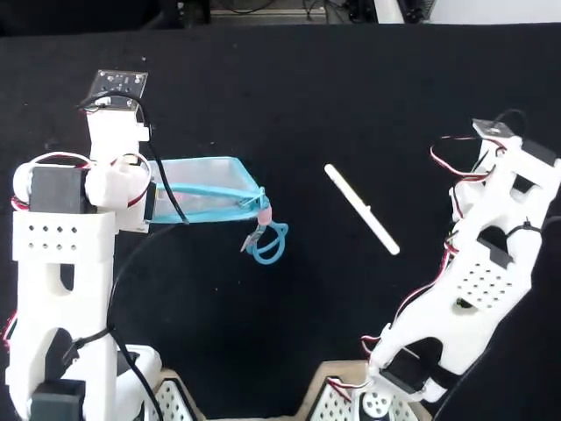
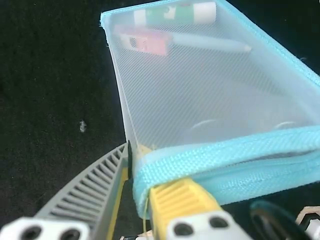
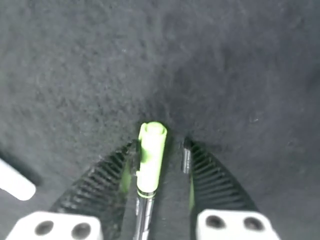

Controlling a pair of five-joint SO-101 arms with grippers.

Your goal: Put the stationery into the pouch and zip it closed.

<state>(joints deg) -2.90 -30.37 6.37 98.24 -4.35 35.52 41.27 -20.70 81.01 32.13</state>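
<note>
The teal mesh pouch (image 1: 206, 189) is on the left side of the black table (image 1: 307, 105), its zip-edge corner pinched tight by the left gripper (image 2: 142, 167). Inside it are a green-and-white marker (image 2: 175, 12), a pale blue pen (image 2: 210, 44) and a pink eraser (image 2: 145, 41). A white pen (image 1: 361, 210) lies well apart. The right gripper (image 3: 159, 144) is part-open astride a green-capped pen (image 3: 150, 155) — not clamped.
</note>
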